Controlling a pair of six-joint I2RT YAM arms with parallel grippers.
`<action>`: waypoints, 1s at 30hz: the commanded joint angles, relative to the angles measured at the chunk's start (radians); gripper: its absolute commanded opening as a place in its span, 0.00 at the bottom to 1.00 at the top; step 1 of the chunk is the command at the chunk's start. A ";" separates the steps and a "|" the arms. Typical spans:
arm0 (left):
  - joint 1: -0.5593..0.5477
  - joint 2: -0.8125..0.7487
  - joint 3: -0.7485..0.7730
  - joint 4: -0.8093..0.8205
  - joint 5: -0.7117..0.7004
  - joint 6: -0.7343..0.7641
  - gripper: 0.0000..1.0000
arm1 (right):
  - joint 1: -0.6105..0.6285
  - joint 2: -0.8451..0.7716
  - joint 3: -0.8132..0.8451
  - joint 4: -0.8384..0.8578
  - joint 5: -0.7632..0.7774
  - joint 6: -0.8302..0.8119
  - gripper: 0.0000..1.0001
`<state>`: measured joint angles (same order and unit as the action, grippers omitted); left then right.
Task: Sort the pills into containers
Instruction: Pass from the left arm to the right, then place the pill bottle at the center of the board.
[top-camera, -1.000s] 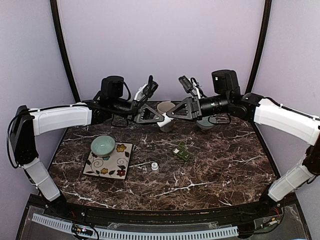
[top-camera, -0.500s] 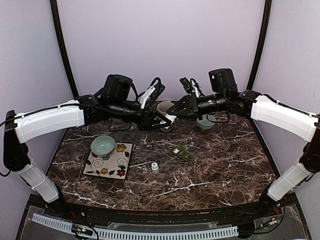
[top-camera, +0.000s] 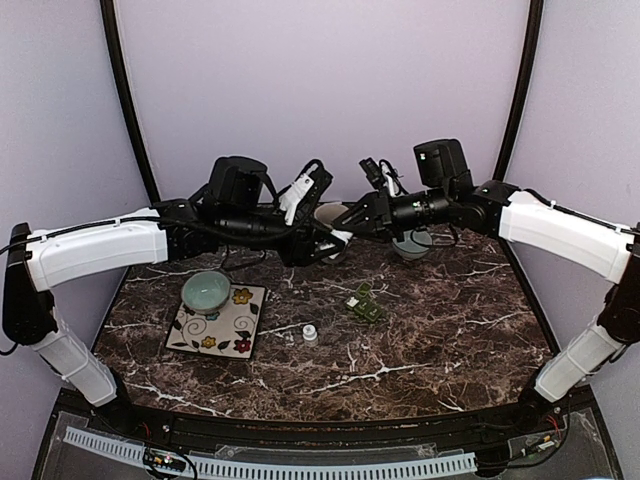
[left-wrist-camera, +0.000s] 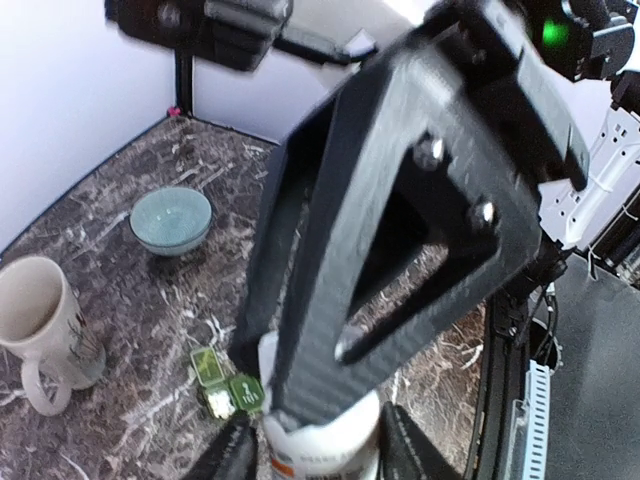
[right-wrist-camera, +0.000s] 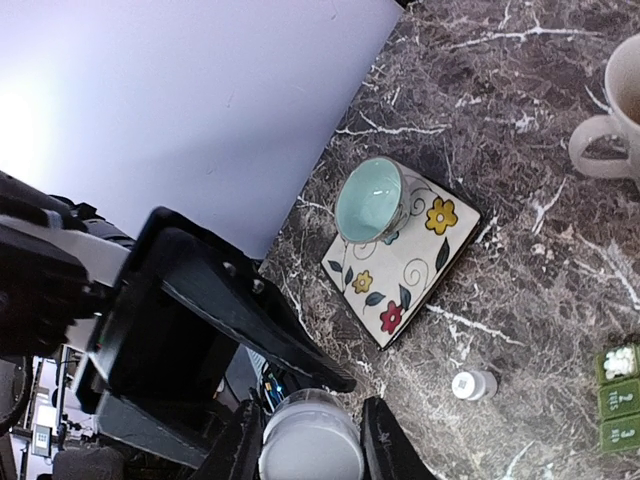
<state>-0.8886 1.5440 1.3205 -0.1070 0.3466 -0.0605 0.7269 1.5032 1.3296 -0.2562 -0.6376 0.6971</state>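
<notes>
Dark marble table (top-camera: 450, 330): the green pill box (top-camera: 366, 305) lies near its middle, one end compartment open with white pills inside, the other two lids closed. Above the table, the right gripper (right-wrist-camera: 305, 450) clamps a white bottle (right-wrist-camera: 310, 432). The left gripper (left-wrist-camera: 318, 460) flanks it, and I cannot tell whether it grips. The mug (left-wrist-camera: 45, 320) and teal bowl (right-wrist-camera: 368, 200) look empty.

Green pill box (top-camera: 366, 306), floral plate (top-camera: 225, 327), brown-marbled table (top-camera: 450, 320).
</notes>
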 joint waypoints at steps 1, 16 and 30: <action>-0.015 -0.043 0.009 0.148 -0.068 0.036 0.48 | 0.039 -0.001 0.011 -0.067 0.022 0.039 0.00; -0.013 -0.055 -0.003 0.093 -0.082 0.018 0.57 | 0.027 -0.031 0.039 -0.193 0.187 -0.086 0.00; -0.003 -0.148 -0.134 0.066 -0.162 -0.025 0.59 | -0.070 -0.129 -0.209 -0.248 0.754 -0.319 0.00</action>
<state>-0.8986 1.4445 1.2240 -0.0322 0.2104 -0.0624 0.6792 1.3983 1.2118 -0.5194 -0.1184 0.4622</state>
